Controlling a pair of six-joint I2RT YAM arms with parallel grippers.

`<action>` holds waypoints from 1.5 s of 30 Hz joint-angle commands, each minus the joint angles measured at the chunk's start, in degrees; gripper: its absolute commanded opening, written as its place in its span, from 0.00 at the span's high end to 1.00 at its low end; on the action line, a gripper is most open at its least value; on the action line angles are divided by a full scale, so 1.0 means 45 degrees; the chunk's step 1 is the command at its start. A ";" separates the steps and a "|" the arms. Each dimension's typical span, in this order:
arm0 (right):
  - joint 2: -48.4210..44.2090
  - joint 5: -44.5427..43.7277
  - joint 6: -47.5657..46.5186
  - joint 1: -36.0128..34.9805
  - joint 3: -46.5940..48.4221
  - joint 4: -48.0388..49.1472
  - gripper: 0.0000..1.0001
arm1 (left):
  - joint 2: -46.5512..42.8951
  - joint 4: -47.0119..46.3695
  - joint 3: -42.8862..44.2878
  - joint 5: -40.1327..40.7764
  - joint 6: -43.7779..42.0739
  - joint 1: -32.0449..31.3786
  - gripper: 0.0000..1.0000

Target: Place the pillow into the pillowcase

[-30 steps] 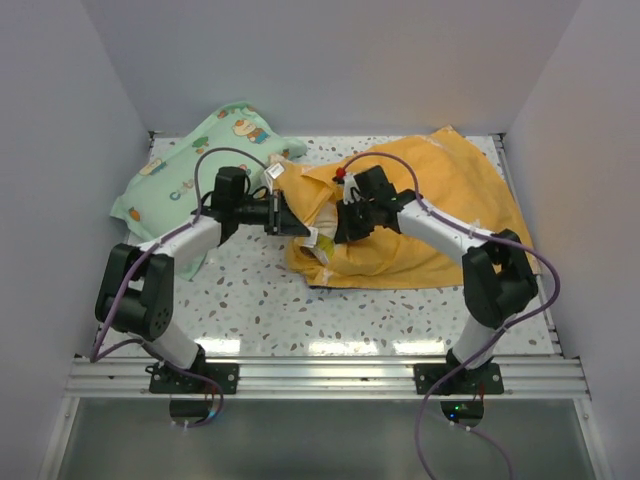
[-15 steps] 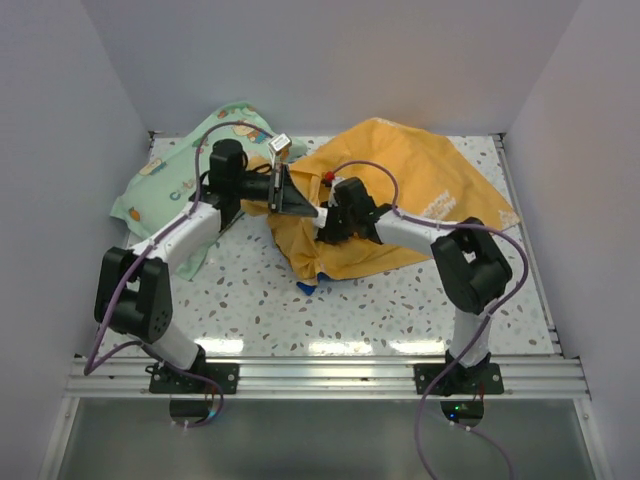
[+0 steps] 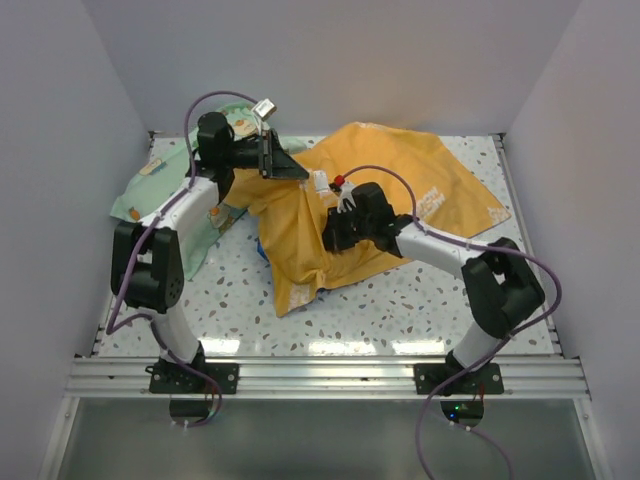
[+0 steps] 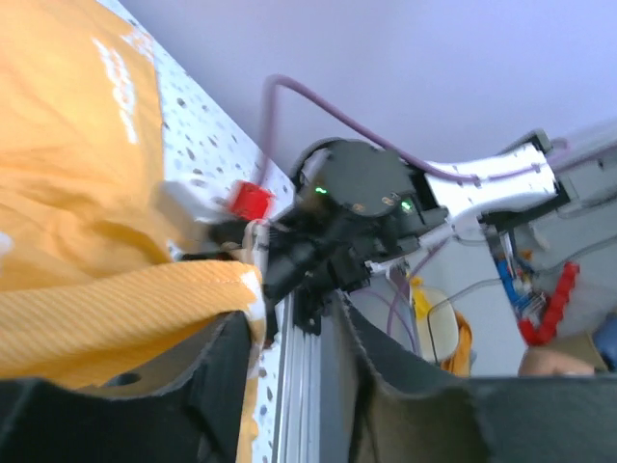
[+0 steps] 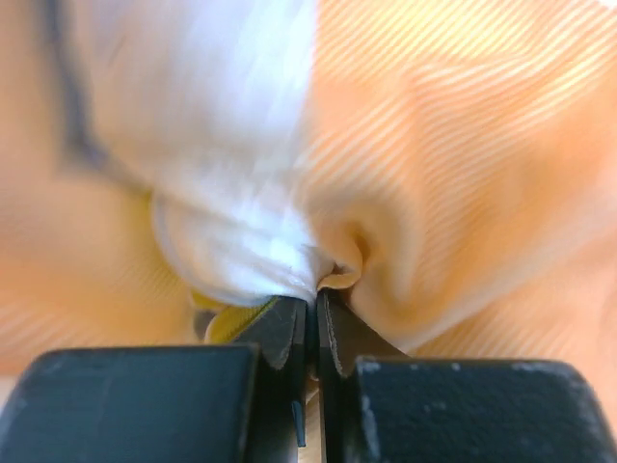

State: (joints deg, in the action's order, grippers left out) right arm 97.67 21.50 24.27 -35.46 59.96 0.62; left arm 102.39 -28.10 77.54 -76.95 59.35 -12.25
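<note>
The orange-yellow pillowcase [image 3: 420, 190] lies spread over the table's middle and back right, and a little of its blue side [image 3: 262, 250] peeks out at the left. My left gripper [image 3: 295, 172] is raised at the back left. In the left wrist view this gripper [image 4: 294, 323] is open, with the pillowcase's hem [image 4: 116, 299] draped over its left finger. My right gripper [image 3: 332, 238] is low against the bunched cloth. In the right wrist view this gripper [image 5: 315, 304] is shut on a pinch of the white pillow [image 5: 231, 145] and the orange pillowcase [image 5: 463, 145]. The rest of the pillow is hidden.
A mint-green cartoon-print pillow [image 3: 160, 195] lies at the back left under my left arm. White walls close in the left, back and right sides. An aluminium rail [image 3: 320, 375] runs along the near edge. The right arm's wrist [image 4: 352, 203] shows close in the left wrist view.
My left gripper has risen and moved back, lifting the pillowcase's edge. The cloth now drapes lower at the front and covers the pillow corner seen earlier. My right gripper stays pinched.
</note>
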 commanded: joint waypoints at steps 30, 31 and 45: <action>0.0854 0.2175 -0.2446 -0.0420 0.3238 -0.5491 0.52 | -0.7847 1.2834 -0.5601 0.8279 -1.3313 -0.1230 0.15; 0.1106 0.2428 -0.2406 -0.0439 0.3198 -0.5432 0.52 | -0.8295 1.2517 -0.5899 0.8851 -1.3287 -0.1764 0.13; 0.2220 0.2508 -0.2249 -0.0479 0.2768 -0.5002 0.94 | -0.4922 0.8905 -0.6177 1.0135 -0.9910 -0.4407 0.67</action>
State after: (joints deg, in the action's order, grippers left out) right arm 105.84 31.16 13.43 -37.45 73.45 -22.46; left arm 78.89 19.94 48.14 -28.25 11.14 -31.70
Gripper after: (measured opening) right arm 0.116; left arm 0.396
